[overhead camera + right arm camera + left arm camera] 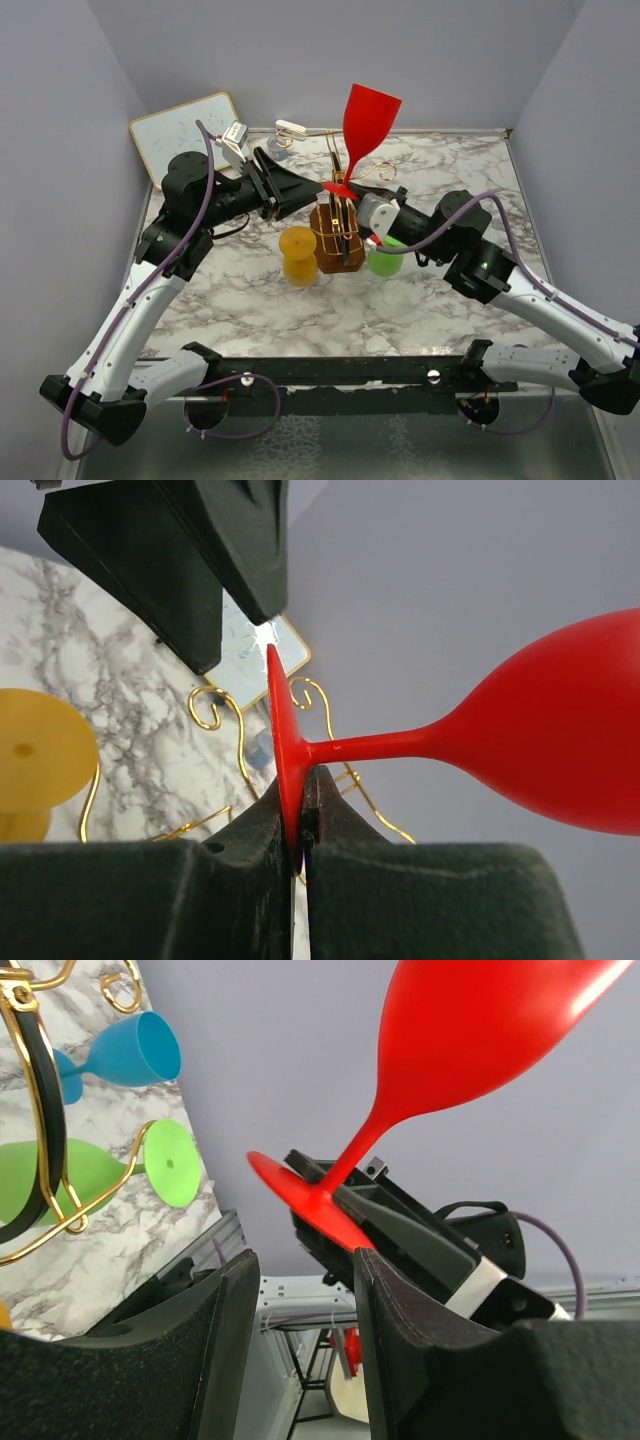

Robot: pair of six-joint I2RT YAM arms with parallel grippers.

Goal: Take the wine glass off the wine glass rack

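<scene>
Red wine glass (pixel 368 120) rises above the wine glass rack (pixel 337 240) in the top view, bowl tilted far-right, its foot gripped by the right gripper (pixel 352 200). The left gripper (pixel 300 188) is just left of it. Left wrist: fingers (pixel 210 1360) spread, the foot just beyond them. Right wrist: jaws clenched on the foot's rim, stem pointing right.
</scene>
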